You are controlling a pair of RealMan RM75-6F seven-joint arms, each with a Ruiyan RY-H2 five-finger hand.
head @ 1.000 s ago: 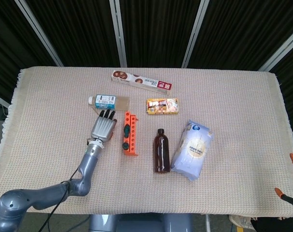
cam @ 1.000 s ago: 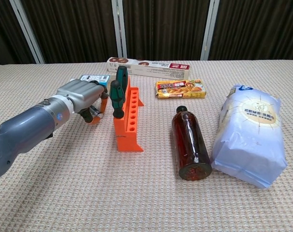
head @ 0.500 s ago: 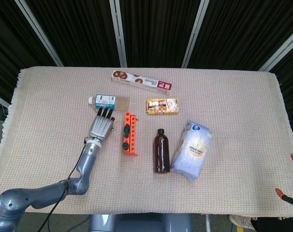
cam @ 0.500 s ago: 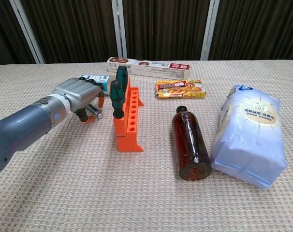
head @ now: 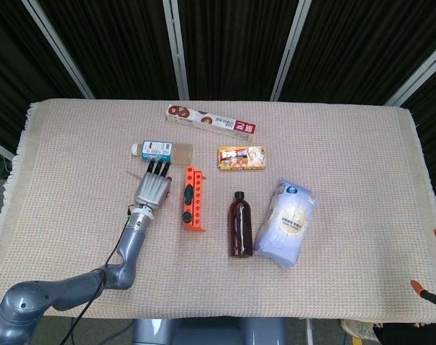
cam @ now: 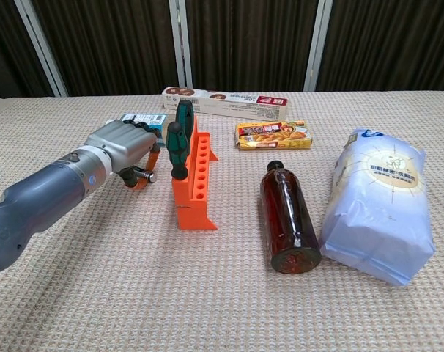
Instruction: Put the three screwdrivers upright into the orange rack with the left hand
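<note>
Hand (cam: 123, 149) of the left arm closing on the third screwdriver, just left of the orange plastic rack (cam: 195, 180).
Two green-handled screwdrivers (cam: 179, 143) already stand upright in the rack's near half; the third screwdriver (cam: 143, 174) lies on the desk under curled fingers, though a firm grip cannot be confirmed. Next, I judge: lift, tip vertical, lower into a free hole.

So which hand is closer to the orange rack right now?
Left. The left hand sits just beside the orange rack, on the rack's left in the chest view. The right hand is at the right edge of the head view.
</note>
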